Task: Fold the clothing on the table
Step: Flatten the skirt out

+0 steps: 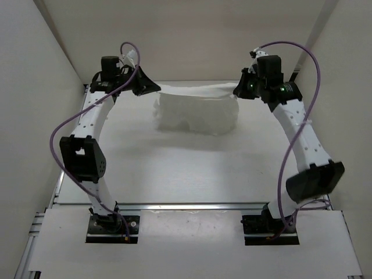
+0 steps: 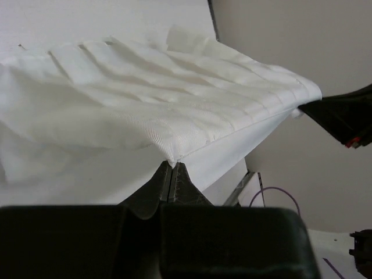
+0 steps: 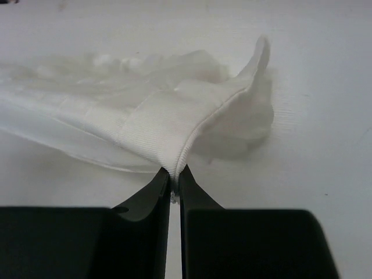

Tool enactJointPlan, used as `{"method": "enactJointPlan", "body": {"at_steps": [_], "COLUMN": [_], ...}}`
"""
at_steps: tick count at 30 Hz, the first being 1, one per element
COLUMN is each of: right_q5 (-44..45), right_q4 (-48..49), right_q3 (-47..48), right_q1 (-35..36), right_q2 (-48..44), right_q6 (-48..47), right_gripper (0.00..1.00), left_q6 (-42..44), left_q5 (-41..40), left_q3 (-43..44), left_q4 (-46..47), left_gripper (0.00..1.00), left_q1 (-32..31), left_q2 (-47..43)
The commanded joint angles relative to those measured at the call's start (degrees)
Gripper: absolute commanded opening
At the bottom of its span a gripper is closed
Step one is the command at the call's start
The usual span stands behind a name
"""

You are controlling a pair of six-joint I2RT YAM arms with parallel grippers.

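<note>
The desk (image 1: 174, 174) is a matte white surface between plain white walls. Its far corners lie behind the two wrists, and its near edge meets a metal rail (image 1: 186, 204).

The clothing (image 1: 197, 113) is at the far middle of the desk. Its upper hem is lifted and stretched as a nearly straight band between the two arms, and the rest hangs down in pleated folds to the surface. White cloth on white desk makes its lower outline hard to trace from above. Whatever lies behind and beneath the raised band is hidden.

The left arm (image 1: 96, 125) reaches to the far left and the right arm (image 1: 296, 122) to the far right, well apart. The left jaws are pinched together on one corner of the hem. The right jaws are closed, with a fold of the hem caught between their tips. In both wrist views the dark, blurred body of the jaws fills the bottom and covers the desk below.

Purple cables (image 1: 58, 131) loop out from each arm. Small green lights (image 1: 283, 89) glow on the right wrist; the markings around them are too small to read.
</note>
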Motion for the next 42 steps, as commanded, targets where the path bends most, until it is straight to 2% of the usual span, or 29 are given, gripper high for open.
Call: {"method": "enactJointPlan", "body": {"at_steps": [1,3,5,7,8,9,10,11,13,16,18,20,21,23,24,25,26,27,29,31,32,33,34,36,37,39,40,41,42], "right_q5": [18.56,13.16,6.46,-4.4,-9.33,-10.86,-12.88,-13.33,-13.51,-6.68,-11.47,-17.53,-16.25,-8.56,-2.41,-0.26,5.15,10.86,19.3,22.25,22.87,26.53,32.14,36.74,38.07,34.49,29.69,23.64,19.58], "right_q4": [5.14,-3.27,-7.07,-9.8,-8.51,-7.62,-5.7,-5.25,0.27,5.9,8.38,9.17,8.3,5.94,2.53,0.23,-4.49,-7.5,-6.49,-3.67,-2.09,7.06,23.16,44.47,45.55,35.31,28.75,21.64,18.43], "right_q3": [-5.5,-6.99,-12.26,-20.14,-24.8,-26.67,-29.13,-30.19,-33.09,-36.52,-38.11,-39.08,-37.43,-32.27,-25.79,-21.72,-12.37,-2.53,6.83,11.26,10.58,4.14,-8.28,-24.22,-25.79,-23.45,-23.26,-23.7,-23.96], "right_q1": [-1.35,-1.34,-0.82,1.81,3.91,7.15,8.4,10.07,9.3,4.39,-7.86,-15.8,-18.02,-17.17,-15.6,-14.36,-12.87,-10.94,-5.94,-4.51,-2.77,-0.92,4.58,13.65,14.64,9.06,7.64,3.53,-1.03], "right_q2": [-12.19,-13.41,-15.86,-19.21,-22.44,-26.13,-29.47,-30.81,-35.72,-38.12,-35.5,-29.79,-25.24,-13.31,-10.2,-3.21,2.78,4.93,6.8,3.73,0.32,-7.11,-11.71,-26.37,-29.04,-28.63,-27.58,-26.88,-24.78], "right_q6": [-8.07,-7.72,-7.9,-9.82,-10.53,-10.27,-9.14,-8.35,-5.36,-1.5,0.09,3.6,4.22,2.49,1.08,0.37,-1.03,-2.09,-4.63,-3.34,-3.59,-7.94,-16.17,-26.75,-25.4,-19.43,-15.15,-11.63,-10.02], "right_gripper": [0.0,0.0,0.0,0.0,0.0,0.0,0.0,0.0,0.0,0.0,0.0,0.0,0.0,0.01,0.0,0.0,0.0,0.0,0.0,0.0,0.0,0.0,0.0,0.01,0.0,0.0,0.01,0.0,0.0], "left_q6": [0.03,3.02,4.43,5.31,5.23,5.05,3.23,1.64,-3.98,0.9,1.36,-1.0,-1.88,-0.84,-0.31,0.74,1.27,1.01,-1.52,-2.85,-4.16,-5.39,-5.58,-0.87,0.82,4.42,5.13,5.84,7.24], "left_q5": [-4.18,-5.07,-3.24,-0.52,1.15,1.95,6.05,10.61,14.85,7.61,1.88,2.04,1.09,-1.46,-3.65,-6.11,-6.22,-6.91,-7.27,-7.45,-4.14,-2.02,1.05,-1.19,-5.73,-16.27,-17.98,-21.48,-22.29], "left_q3": [-3.49,-5.94,-13.73,-21.2,-26.55,-28.87,-33.77,-37.99,-42.76,-39.1,-36.46,-36.02,-35.06,-30.5,-25.34,-18.42,-14.95,-7.7,2.27,7.46,9.75,10.13,10.39,12.76,13.64,9.02,6.81,1.83,-3.61], "left_q4": [4.52,2.83,2.82,2.83,2.74,3.17,5.01,9.29,16.15,9.53,6.61,9.32,10.11,7.93,5.75,2.6,1.78,1.25,5.7,10.01,12.82,15.2,17.66,12.87,8.24,1.8,1.34,-0.23,-1.73], "left_gripper": [0.0,0.0,0.0,0.0,0.0,0.0,0.0,0.0,0.0,0.0,0.0,0.0,0.0,0.0,0.0,0.0,0.0,0.0,0.0,0.0,0.0,0.0,0.0,0.0,0.0,0.0,0.0,0.0,0.0], "left_q1": [7.44,3.16,-0.11,-3.02,-4.68,-5.83,-6.1,-5.93,-4.79,-3.47,-2.25,-1.36,-0.58,-1.01,-1.79,-2.41,-2.07,-2.85,-3.12,-2.33,-1.37,0.64,1.01,2.5,2.68,1.63,1.11,0.58,-0.47], "left_q2": [-10.35,-13.07,-16.94,-22.9,-25.89,-27.05,-29.76,-32.4,-35.48,-34.37,-30.86,-23.94,-19.72,-12.09,-6.03,-0.4,1.83,4.81,5.02,2.05,1.16,-1.11,-3.22,-4.82,-5.78,-6.41,-6.5,-6.76,-6.93]}}
